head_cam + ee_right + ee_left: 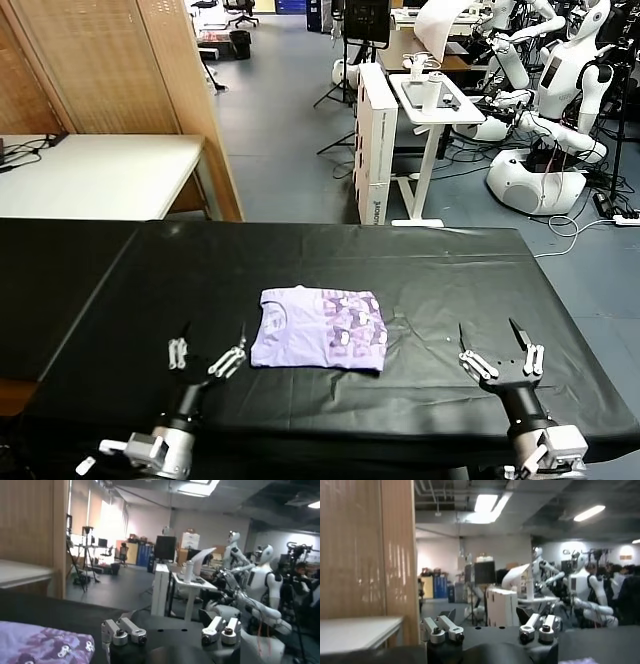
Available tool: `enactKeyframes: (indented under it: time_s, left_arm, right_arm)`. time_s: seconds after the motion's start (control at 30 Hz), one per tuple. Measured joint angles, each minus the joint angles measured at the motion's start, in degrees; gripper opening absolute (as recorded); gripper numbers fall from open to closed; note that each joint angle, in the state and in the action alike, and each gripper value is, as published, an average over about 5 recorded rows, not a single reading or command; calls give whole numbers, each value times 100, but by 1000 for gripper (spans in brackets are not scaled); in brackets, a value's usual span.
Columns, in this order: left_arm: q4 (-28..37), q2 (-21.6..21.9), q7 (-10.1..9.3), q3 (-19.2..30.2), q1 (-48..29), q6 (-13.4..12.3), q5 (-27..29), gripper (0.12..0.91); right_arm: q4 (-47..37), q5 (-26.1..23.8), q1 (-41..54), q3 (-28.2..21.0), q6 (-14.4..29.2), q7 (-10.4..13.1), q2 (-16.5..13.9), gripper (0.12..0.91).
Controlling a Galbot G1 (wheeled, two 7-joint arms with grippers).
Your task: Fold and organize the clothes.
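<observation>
Left end effector (209,350): near the front edge of the tabletop, toward its left side, hovering well up with its two fingers spread wide and nothing between them; just beside the T-shirt's near left corner but apart from it.
Right end effector (497,350): near the front edge toward the right side, fingers spread wide and empty; well apart from the T-shirt's right edge.
T-shirt (320,328): lies flat in the middle of the black tabletop (450,270), between the two end effectors and a little farther back; already a compact rectangle, lavender, with the purple-and-white print on its right half and the collar toward the left.
Task standing: judged from its shape, the folding looks largely done; a last fold or a tidy-up may remain.
Risk, grip: the fabric looks thin and lies flat on a soft black cover, so a finger could pinch the cover along with the shirt, or catch only the top layer and peel the fold open.
Risk, uneven reach: the left end effector sits much closer to the shirt than the right, so a two-handed lift started unevenly could skew the rectangle or drag it sideways.
Risk, creases: the cover shows wrinkles near the shirt's right edge that could snag a sliding finger.
Background: a white desk (100,175) and wooden screen (110,65) beyond the far left corner, white robots (560,80) far right.
</observation>
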Motion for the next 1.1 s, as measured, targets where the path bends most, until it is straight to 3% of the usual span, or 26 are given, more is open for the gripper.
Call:
enactKeyframes:
  time_s: [0.4,0.67,1.1]
  left_arm:
    - [-161,-65,86,-174,170,-20,-122,907]
    - [-261,-165,534,-175,270,154,134,907]
    - [-130,-147,568,-295,384,24,225,907]
  right_arm:
    - [373,-156,-367,166,37,-185,158,907]
    - [556,-360,-627,266,18,-190,178,907]
    - [536,-502,-775,294,18,-184,229,907]
